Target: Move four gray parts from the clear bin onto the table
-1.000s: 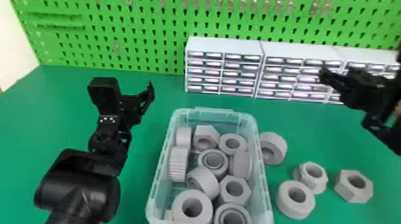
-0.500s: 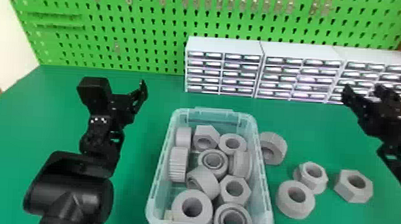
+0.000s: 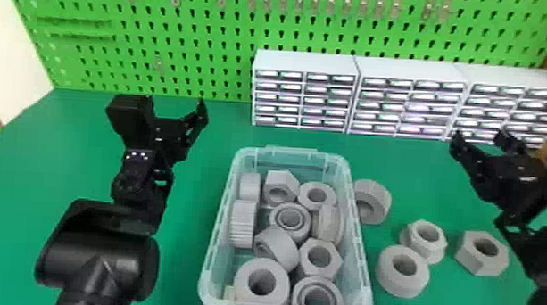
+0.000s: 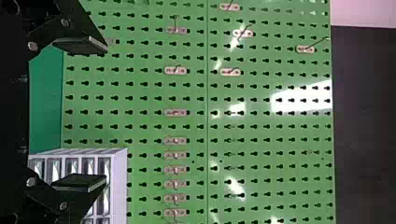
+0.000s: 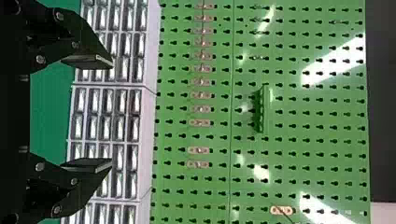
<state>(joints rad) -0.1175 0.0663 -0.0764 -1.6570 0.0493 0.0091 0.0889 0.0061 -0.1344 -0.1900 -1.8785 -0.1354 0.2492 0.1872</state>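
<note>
The clear bin (image 3: pixel 218 231) stands at the centre of the table in the head view, holding several gray rings, nuts and ribbed parts. To its right, on the green table (image 3: pixel 418 179), lie a gray ribbed part (image 3: pixel 373 199), a flanged nut (image 3: pixel 424 240), a round ring (image 3: pixel 402 271) and a hex nut (image 3: pixel 481 253). My left gripper (image 3: pixel 177 102) is left of the bin, raised above the table; in its wrist view the left gripper (image 4: pixel 80 114) is open and holds nothing. Above the table's right side is my right gripper (image 3: pixel 481 136), likewise the right gripper (image 5: pixel 88 114), open and free of parts.
White drawer cabinets (image 3: pixel 304 93) line the back of the table, in front of a green pegboard (image 3: pixel 202 39) with small metal hooks. The round ring and flanged nut lie against or very near each other.
Both arms have shifted. My right gripper moved to the right and settled lower; my left gripper moved slightly left. The gray parts have stayed where they were.
</note>
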